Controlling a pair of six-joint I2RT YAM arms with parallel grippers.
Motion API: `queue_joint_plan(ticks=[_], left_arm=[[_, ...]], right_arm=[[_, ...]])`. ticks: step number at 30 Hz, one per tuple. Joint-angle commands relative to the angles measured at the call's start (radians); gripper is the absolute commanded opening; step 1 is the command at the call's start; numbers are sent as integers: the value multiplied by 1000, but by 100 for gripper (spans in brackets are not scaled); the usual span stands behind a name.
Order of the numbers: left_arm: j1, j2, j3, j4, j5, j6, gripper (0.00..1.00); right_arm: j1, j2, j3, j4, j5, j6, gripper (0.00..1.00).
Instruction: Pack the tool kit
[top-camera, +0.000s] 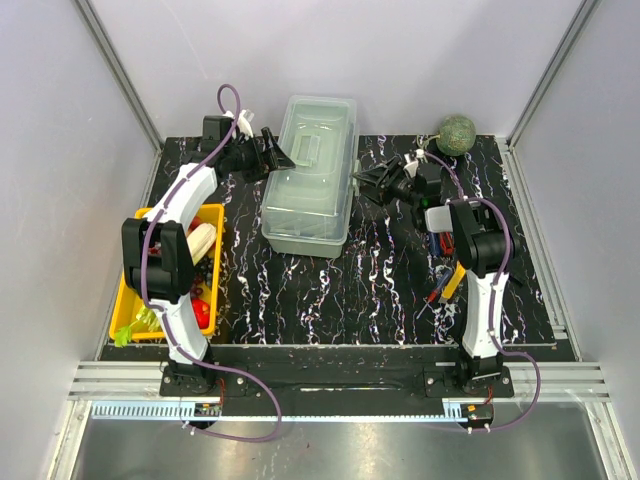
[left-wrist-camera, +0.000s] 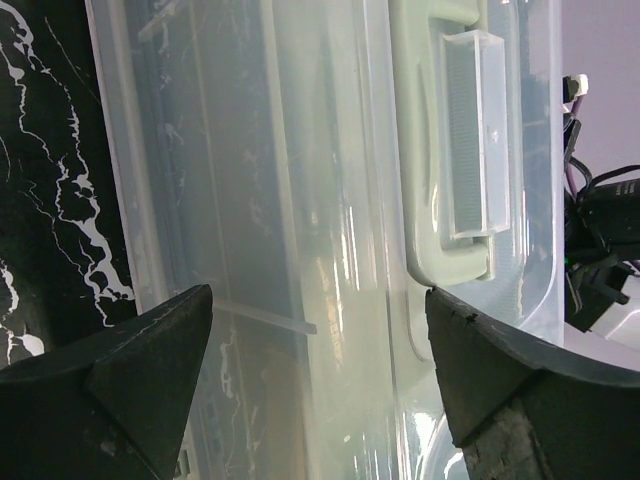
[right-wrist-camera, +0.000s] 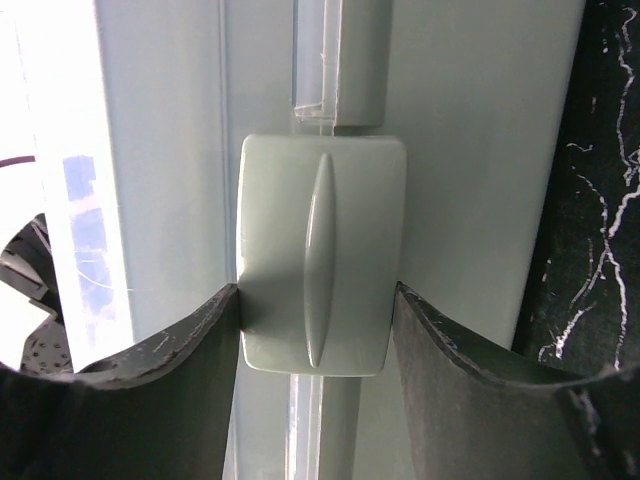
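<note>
The pale grey-green toolbox (top-camera: 310, 175) stands closed at the back middle of the table, its translucent lid (left-wrist-camera: 300, 200) and handle (left-wrist-camera: 455, 150) on top. My left gripper (top-camera: 280, 155) is at its far left side, open, with the jaws (left-wrist-camera: 318, 292) spread wide over the lid and holding nothing. My right gripper (top-camera: 365, 180) is at the box's right side. Its jaws (right-wrist-camera: 316, 287) stand on both sides of the grey-green latch (right-wrist-camera: 320, 200) and touch it. Small red, yellow and blue-handled tools (top-camera: 445, 280) lie on the table by the right arm.
A yellow tray (top-camera: 130, 300) of produce sits at the left by the left arm. A green round fruit (top-camera: 456, 134) lies at the back right corner. White walls and metal rails enclose the black marbled table (top-camera: 330, 290).
</note>
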Motion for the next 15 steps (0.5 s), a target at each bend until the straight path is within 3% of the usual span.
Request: queue_joint_plan(ticks=[1,8,15], left_arm=[[-32,17,11,-103,-82,17,87],[-31,19,19,-115,-112,6,87],[-26,19,21,-123,-134,-3,87]], right_arm=[[52,19,0,373,-61,190,24],[29,38,-43,482,-24,270,26],[7,95,-103,574,13,342,41]])
